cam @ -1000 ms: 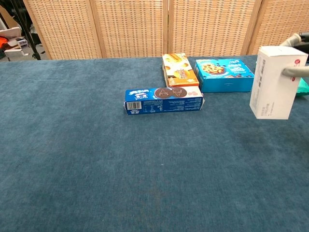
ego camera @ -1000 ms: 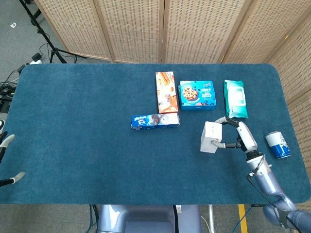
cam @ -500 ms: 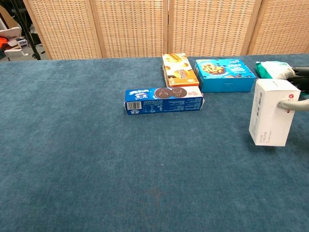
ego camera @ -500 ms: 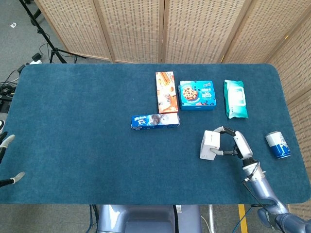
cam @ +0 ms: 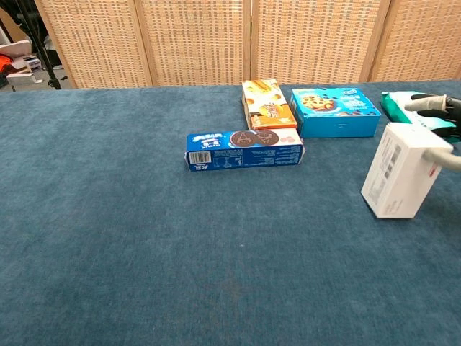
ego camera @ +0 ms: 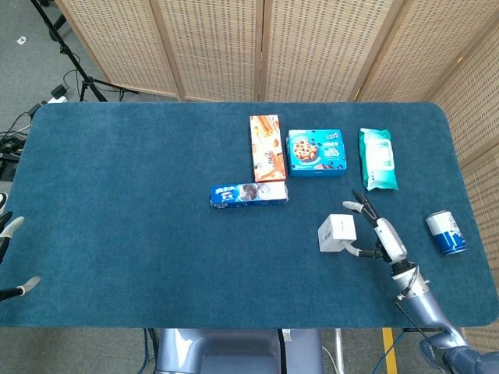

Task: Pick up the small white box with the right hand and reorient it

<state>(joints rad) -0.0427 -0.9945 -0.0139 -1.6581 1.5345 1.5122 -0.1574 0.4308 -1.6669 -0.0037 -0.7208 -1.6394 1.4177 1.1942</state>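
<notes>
Now right robot hand (ego camera: 380,234) grips the small white box (ego camera: 337,232) tilted over the table (ego camera: 140,234), mid-reorient; next, lower toward 9 o'clock, release.

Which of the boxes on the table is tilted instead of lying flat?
The small white box at the right hand. It leans at an angle, while the orange box, the long blue box and the blue cookie box lie flat.

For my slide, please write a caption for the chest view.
Right hand touches a tilted small white box low over the blue table.
</notes>
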